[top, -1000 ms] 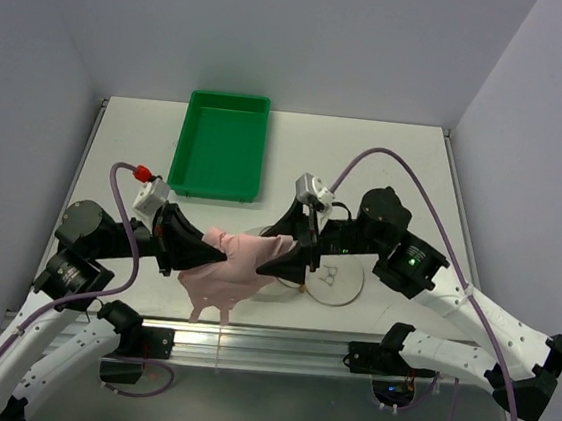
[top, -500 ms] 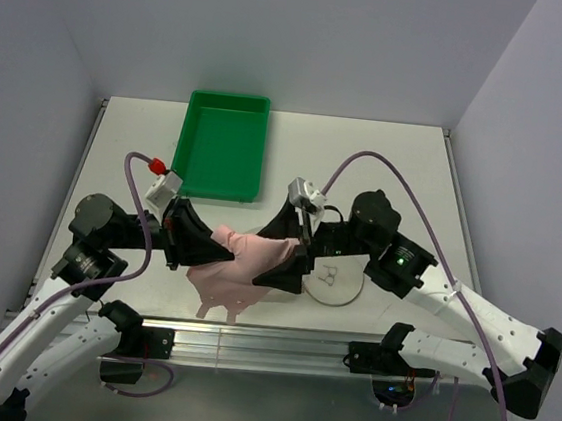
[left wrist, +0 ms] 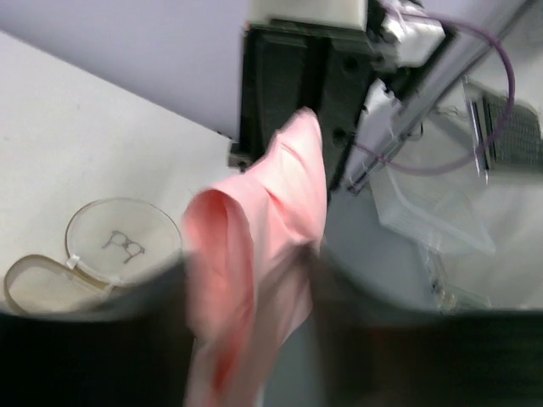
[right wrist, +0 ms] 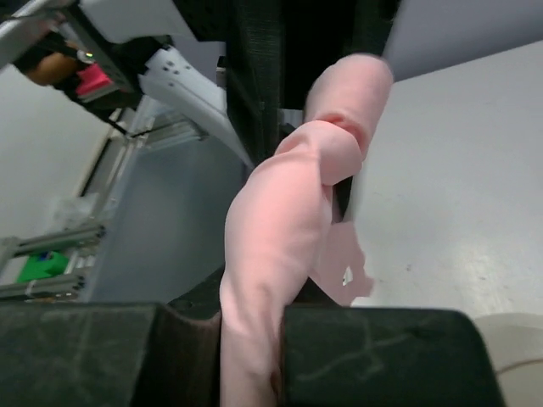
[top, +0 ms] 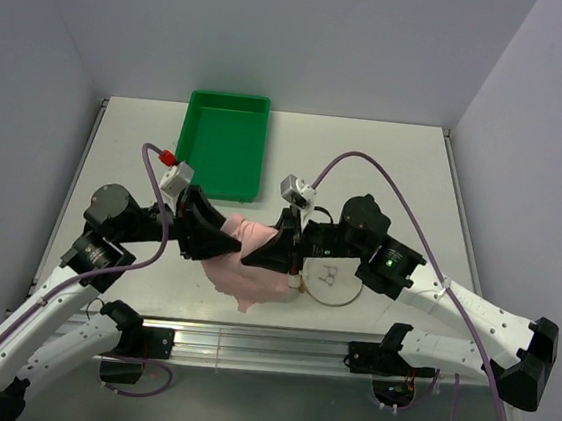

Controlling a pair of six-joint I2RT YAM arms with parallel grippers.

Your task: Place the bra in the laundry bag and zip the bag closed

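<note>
The bra [top: 254, 260] is pale pink and soft, bunched into a thick rolled fold. It is lifted over the near part of the desk [top: 406, 173], and its lower edge hangs down. Just to its right lies the bag [top: 338, 289], a round white mesh pouch. The bag rests flat on the desk and is open: its two halves lie side by side, one with a small dark mark.

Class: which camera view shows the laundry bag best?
The left wrist view: the laundry bag lies open, both round halves and its dark mark showing. The top view shows one half, the rest hidden behind the right arm and the bra. The right wrist view shows at most a pale edge.
</note>
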